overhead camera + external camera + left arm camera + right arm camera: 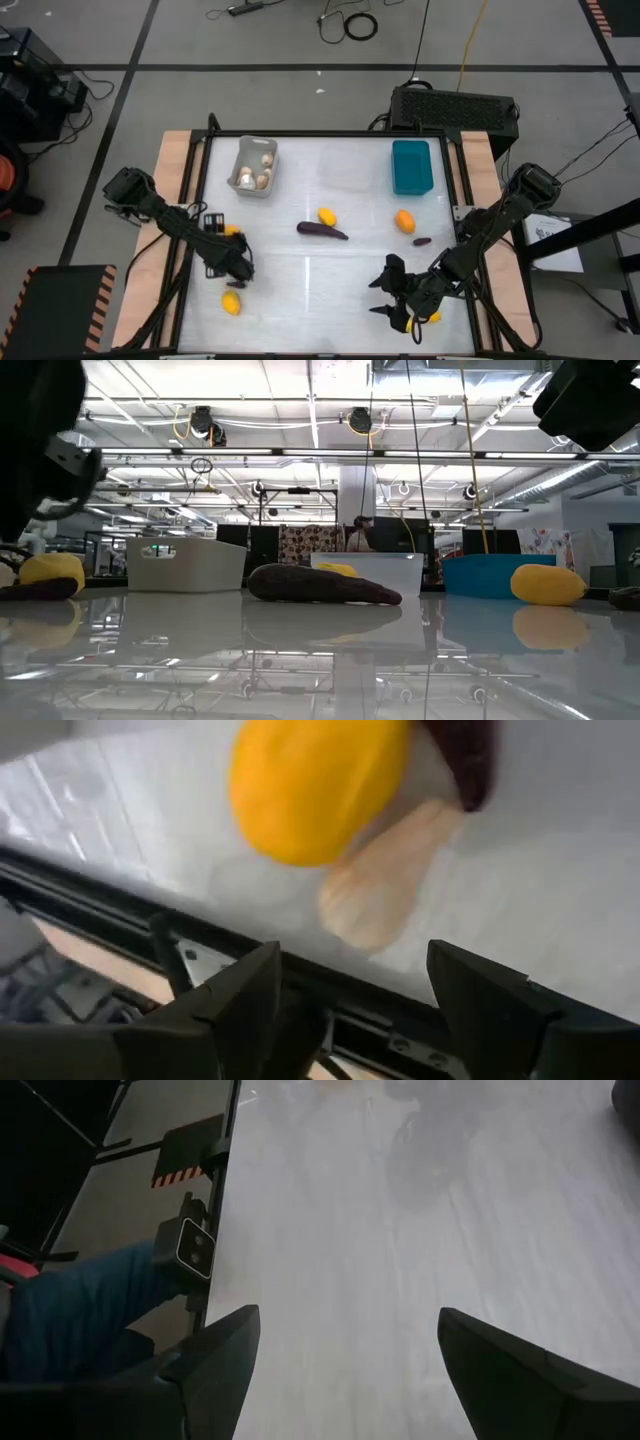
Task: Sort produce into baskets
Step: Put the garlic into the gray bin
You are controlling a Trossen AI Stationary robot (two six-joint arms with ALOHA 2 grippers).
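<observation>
The long purple eggplant (322,230) lies near the middle of the white counter (300,290), and the rest is placed from it. Just behind it sits a small yellow fruit (327,216). Further along the counter toward the right arm are a rounder orange fruit (404,221) and, just beyond that, a short dark purple piece (422,241).

Behind the eggplant, on the left arm's side, stands the light grey basket (243,159) with whitish mushroom bulbs (262,178) inside. Directly behind the eggplant a clear basket (345,168) is faintly visible, and behind it on the right arm's side stands the teal basket (411,166).

The left pincer (236,264) hangs low over the counter on the left arm's side of the eggplant and nearer the front edge. Its fingers (240,1010) are spread apart and hold nothing. In the left wrist view a yellow fruit (310,785), a beige mushroom bulb (385,880) and a dark purple piece (465,760) lie close together just ahead of it. Another yellow fruit (231,302) lies nearer the front edge than this pincer.

The right pincer (392,292) hovers on the right arm's side of the eggplant, toward the front edge, its fingers (225,1365) wide apart over bare counter and empty. A yellow fruit (432,318) peeks out beside the arm there.
</observation>
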